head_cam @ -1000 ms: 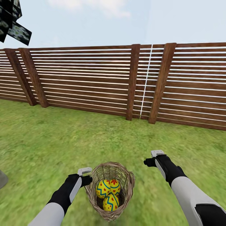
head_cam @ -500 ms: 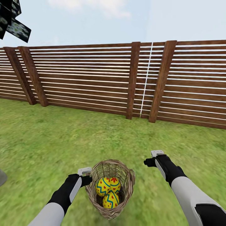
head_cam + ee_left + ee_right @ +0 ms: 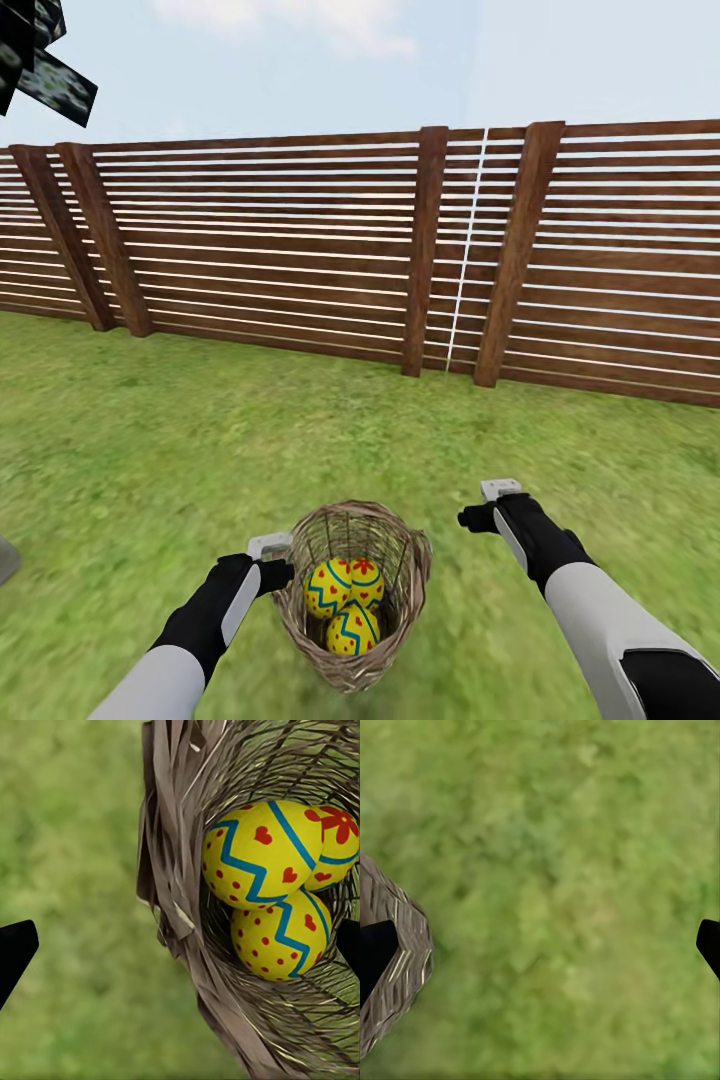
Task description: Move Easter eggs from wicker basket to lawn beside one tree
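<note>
left gripper [image 3: 270, 546] at wicker basket [image 3: 410, 560] rim | right gripper [image 3: 500, 489] over lawn [image 3: 200, 450]

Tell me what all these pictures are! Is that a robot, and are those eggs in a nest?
Yes, it's a robot in a computer-made garden. The big picture comes from a camera on its head, looking down at its two arms. The left gripper and the right gripper are both open and hold nothing. The two other pictures come from small cameras near each gripper. The "nest" is a wicker basket standing on the lawn. Inside lie three Easter eggs, yellow with blue zigzags and red marks. Behind is a wooden fence.
</note>
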Controlling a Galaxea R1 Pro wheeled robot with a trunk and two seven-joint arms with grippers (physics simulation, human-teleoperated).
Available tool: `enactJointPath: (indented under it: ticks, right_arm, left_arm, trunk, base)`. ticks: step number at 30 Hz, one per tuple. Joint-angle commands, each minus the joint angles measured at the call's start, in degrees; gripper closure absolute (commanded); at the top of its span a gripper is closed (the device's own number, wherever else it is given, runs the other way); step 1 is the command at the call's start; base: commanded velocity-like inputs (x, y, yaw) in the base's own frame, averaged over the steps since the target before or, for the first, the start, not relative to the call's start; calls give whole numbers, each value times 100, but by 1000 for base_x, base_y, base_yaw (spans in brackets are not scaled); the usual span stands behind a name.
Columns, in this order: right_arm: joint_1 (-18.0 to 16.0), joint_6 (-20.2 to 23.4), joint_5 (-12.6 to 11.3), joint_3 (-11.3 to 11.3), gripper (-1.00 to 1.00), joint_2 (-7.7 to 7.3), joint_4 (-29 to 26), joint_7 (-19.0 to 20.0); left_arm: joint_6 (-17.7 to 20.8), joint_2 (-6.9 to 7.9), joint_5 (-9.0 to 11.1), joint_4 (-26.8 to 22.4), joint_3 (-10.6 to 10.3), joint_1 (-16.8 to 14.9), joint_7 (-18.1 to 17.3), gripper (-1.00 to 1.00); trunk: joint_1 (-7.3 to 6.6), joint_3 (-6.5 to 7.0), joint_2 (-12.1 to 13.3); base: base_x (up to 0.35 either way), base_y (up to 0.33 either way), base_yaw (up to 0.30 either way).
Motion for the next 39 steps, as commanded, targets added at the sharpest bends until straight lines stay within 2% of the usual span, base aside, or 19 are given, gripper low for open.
enactJointPath:
  ticks: [1,11,22,28,34,39]
  right_arm:
    - [-2,32,37,14,-100,-3,-7,24]
    - [-2,27,37,15,-100,-3,3,24]
    - [-2,24,45,12,-100,-3,6,24]
    - [-2,23,44,7,-100,-11,-10,24]
    - [-2,23,45,8,-100,-19,-11,24]
    - [-2,24,45,12,-100,-20,-11,24]
  left_arm:
    - [24,-4,61,-9,13,-2,41,-100]
    - [16,4,67,-9,16,-2,38,-100]
    - [15,4,69,-9,22,-2,39,-100]
    - [-261,-7,61,-3,9,-2,46,-100]
    - [-302,-31,59,-1,3,-2,46,-100]
    - [-301,-53,60,-1,-4,-2,36,-100]
  trunk:
    - [-1,-6,-2]
    - [-1,-6,-2]
    - [-1,-6,-2]
    - [-1,-6,-2]
    - [-1,-6,-2]
    - [109,-95,-203]
  base:
    - [0,0,0]
    - [10,6,0]
    - [247,134,0]
    - [38,18,0]
    - [2,1,0]
    - [0,0,0]
